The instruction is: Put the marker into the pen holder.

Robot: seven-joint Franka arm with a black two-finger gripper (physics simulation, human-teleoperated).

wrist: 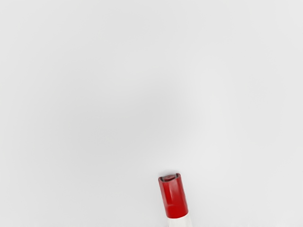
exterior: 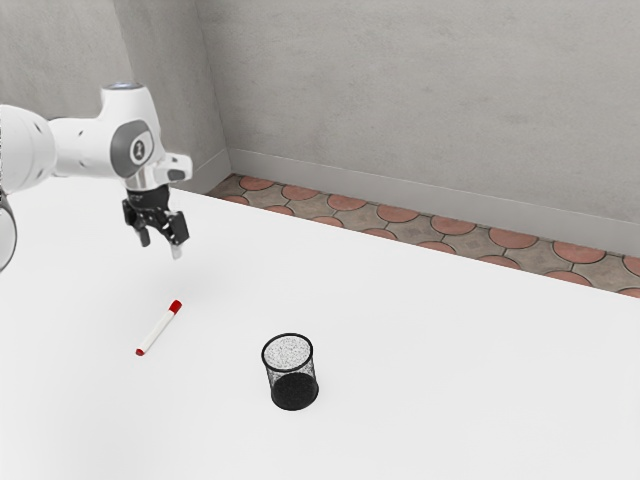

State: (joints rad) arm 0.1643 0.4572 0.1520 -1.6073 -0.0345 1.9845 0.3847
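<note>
My gripper (exterior: 160, 245) hangs in the air above the table in the exterior view, its two fingers apart with nothing between them. The white marker (exterior: 158, 330) with red ends lies flat on the tabletop, below the hand and towards the front. In the wrist view the marker's red cap (wrist: 174, 198) is visible, with a bit of its white barrel. A black mesh pen holder (exterior: 291, 374) stands upright, to the exterior view's right of the marker and apart from it.
The white table (exterior: 450, 370) extends around both objects. Past its far edge are a tiled floor (exterior: 398, 214) and a grey wall (exterior: 420, 90).
</note>
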